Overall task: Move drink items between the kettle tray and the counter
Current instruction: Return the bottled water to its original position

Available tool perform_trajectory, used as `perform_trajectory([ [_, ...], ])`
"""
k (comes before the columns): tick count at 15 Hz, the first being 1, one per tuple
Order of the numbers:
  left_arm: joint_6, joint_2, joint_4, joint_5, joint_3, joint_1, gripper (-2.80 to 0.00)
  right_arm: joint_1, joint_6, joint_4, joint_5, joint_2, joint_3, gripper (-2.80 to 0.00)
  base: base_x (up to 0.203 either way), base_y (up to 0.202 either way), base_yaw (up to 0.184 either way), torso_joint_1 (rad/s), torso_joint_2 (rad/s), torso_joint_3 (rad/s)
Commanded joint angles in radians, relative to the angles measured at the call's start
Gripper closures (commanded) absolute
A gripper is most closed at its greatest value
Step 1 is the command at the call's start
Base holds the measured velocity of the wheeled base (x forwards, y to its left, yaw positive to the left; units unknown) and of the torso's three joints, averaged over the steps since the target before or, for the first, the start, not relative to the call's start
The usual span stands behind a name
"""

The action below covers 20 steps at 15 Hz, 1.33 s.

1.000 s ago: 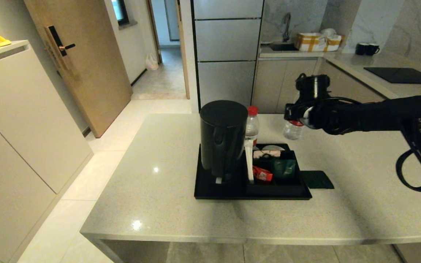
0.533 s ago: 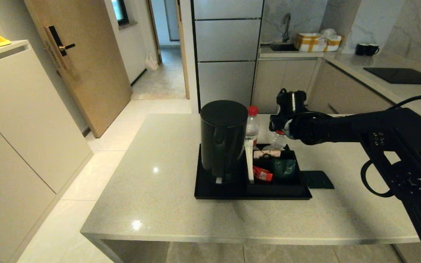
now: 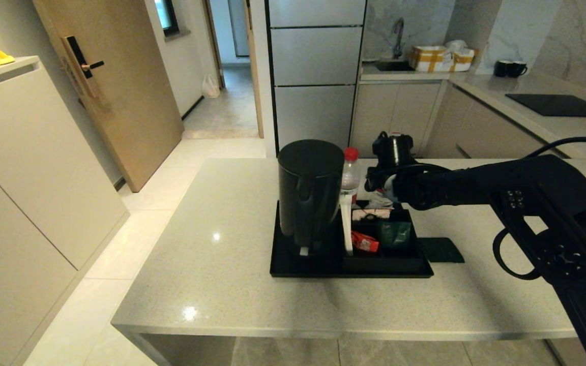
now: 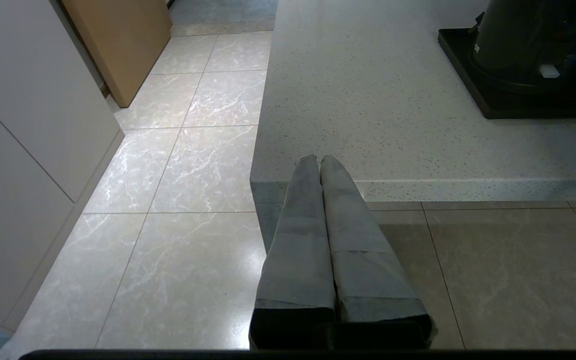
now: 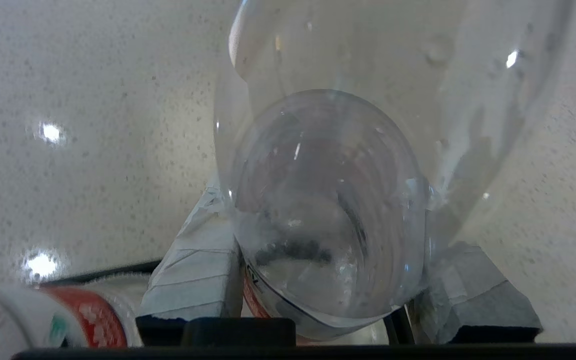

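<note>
I had the right gripper [image 5: 318,280] clamped on a clear water bottle [image 5: 328,200], its padded fingers [image 5: 195,270] pressed to either side of the body. In the head view that gripper [image 3: 382,190] hung just above the far rim of the kettle tray [image 3: 293,264], right beside the second bottle [image 3: 350,175], which stood upright on the tray with its red cap on. I could not tell whether the held bottle's base touched the tray — the arm hid it.

The black kettle [image 3: 309,195] sat on the tray's left part, touching distance from the standing bottle. The sachet box [image 3: 387,239] filled the tray's right part. The dark green packet [image 3: 441,250] lay flat on the counter [image 3: 232,284], just off the tray's right edge.

My left gripper [image 4: 320,165] was parked with its fingers pressed together, low at the counter's near edge — well apart from the tray [image 4: 493,107].
</note>
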State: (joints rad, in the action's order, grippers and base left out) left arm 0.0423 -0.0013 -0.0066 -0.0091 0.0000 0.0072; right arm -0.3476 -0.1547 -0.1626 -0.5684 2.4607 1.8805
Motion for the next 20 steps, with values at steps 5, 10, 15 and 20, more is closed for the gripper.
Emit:
perform_trajectory([
  [5,0.001,0.001,-0.001,0.000,0.000,0.000,0.00,-0.001,-0.002,-0.075,-0.023,-0.039,-0.125,0.00,0.000,0.000,0.000,0.000,0.00,0.000],
  [10,0.001,0.001,-0.001,0.000,0.000,0.000,0.00,-0.008,0.001,-0.176,-0.044,-0.066,-0.219,0.00,0.000,0.000,0.000,0.000,0.00,0.000],
  [15,0.001,0.001,0.000,0.000,0.000,0.000,0.00,-0.017,0.002,-0.200,-0.056,-0.075,-0.271,-2.80,0.000,0.000,0.000,0.000,0.00,0.000],
  [20,0.001,0.001,-0.001,0.000,0.000,0.000,0.00,-0.044,0.008,-0.247,-0.053,-0.103,-0.331,-2.80,0.000,0.000,0.000,0.000,0.00,0.000],
])
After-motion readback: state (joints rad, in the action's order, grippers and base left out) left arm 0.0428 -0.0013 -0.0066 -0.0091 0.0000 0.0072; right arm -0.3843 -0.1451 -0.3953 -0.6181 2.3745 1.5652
